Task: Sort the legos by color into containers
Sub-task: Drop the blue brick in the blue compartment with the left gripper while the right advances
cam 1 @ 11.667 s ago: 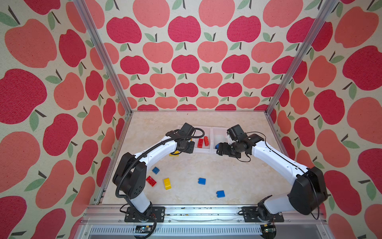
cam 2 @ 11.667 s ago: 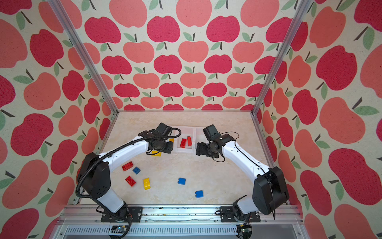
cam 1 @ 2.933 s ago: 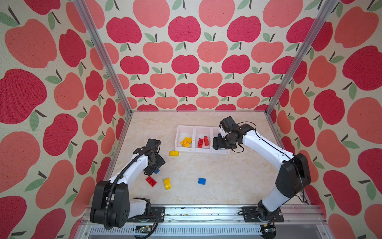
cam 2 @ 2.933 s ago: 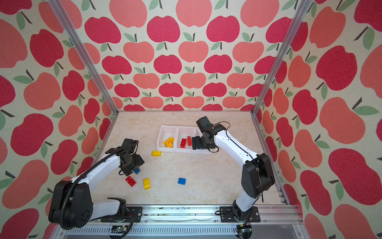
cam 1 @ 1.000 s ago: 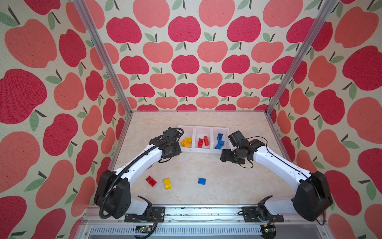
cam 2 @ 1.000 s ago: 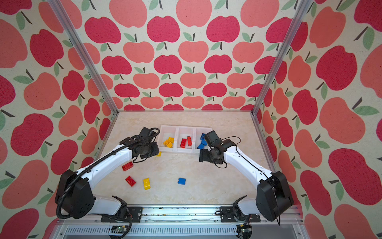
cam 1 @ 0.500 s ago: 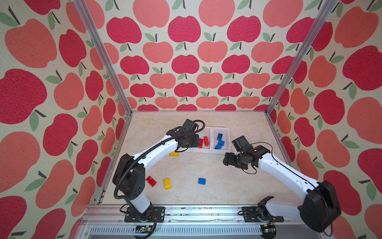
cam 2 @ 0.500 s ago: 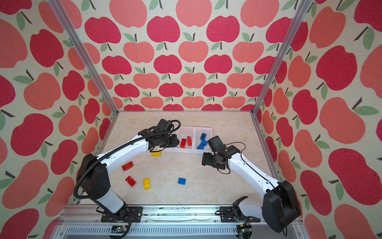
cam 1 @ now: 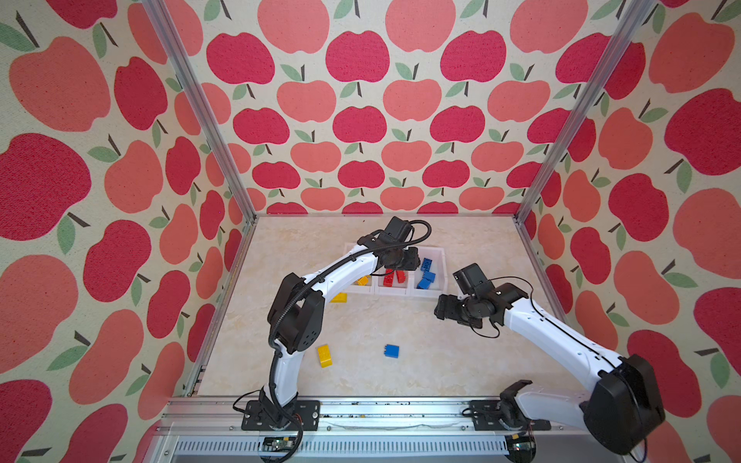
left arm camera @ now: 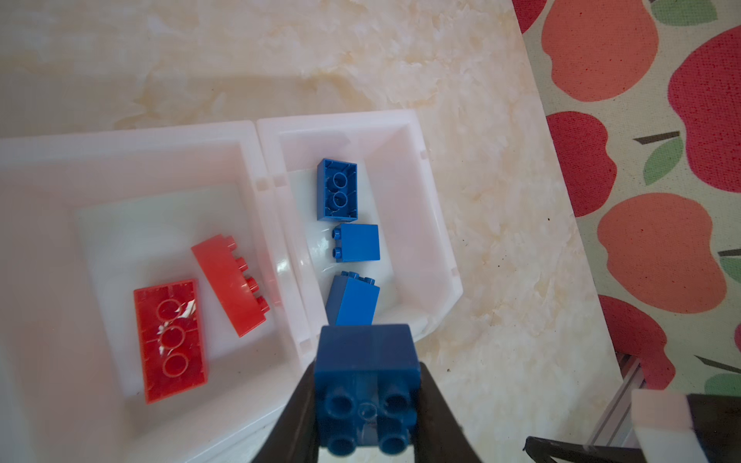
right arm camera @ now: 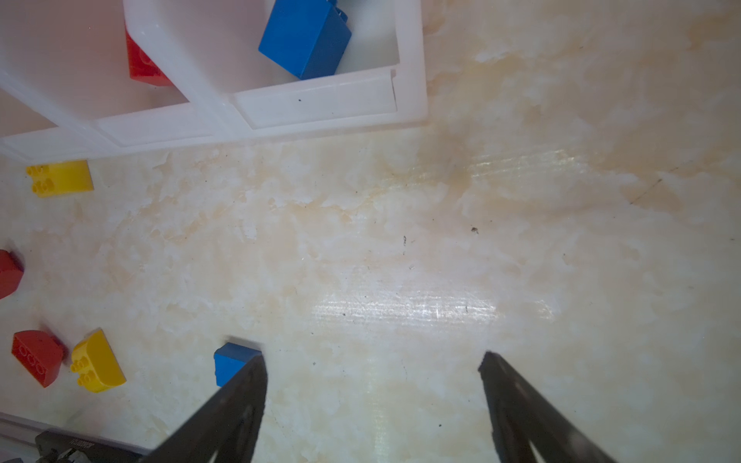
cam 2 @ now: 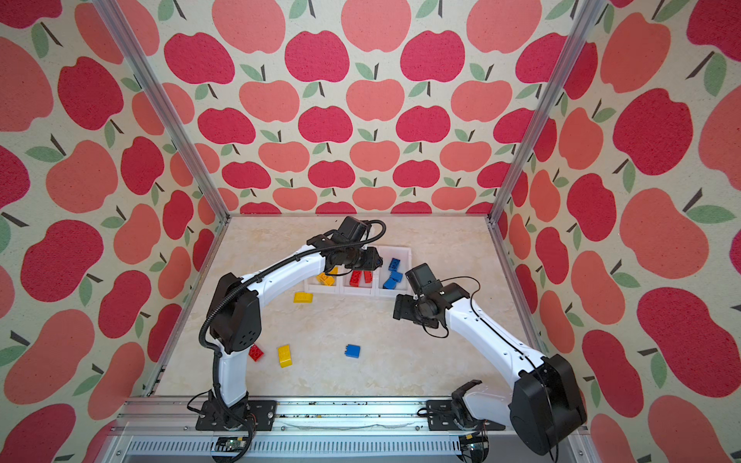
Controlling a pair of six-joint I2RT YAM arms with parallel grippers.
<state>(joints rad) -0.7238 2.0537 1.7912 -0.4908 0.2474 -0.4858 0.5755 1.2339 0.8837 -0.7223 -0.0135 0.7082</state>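
left wrist shows left claw (left arm camera: 367,375) clenched on a blue brick (left arm camera: 365,352) over the containers (left arm camera: 439,224); right claw (right arm camera: 373,356) spread.

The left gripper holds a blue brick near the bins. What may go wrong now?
If the left gripper opens now, the held blue brick may strike the near rim of the blue bin and fall among the red bricks. The loose blue brick lies outside the open right gripper; descending straight may knock it.

The cream marbled tabletop (cam 1: 441,352) carried three joined white open-top plastic bins (cam 1: 391,291) toward its back. A yellow studded plastic brick (cam 2: 302,297) lay just before them. Nearer the front, a red studded brick (cam 2: 255,352) and a second yellow brick (cam 2: 284,355) lay close together, with a small blue studded brick (cam 2: 352,350) apart to their right.
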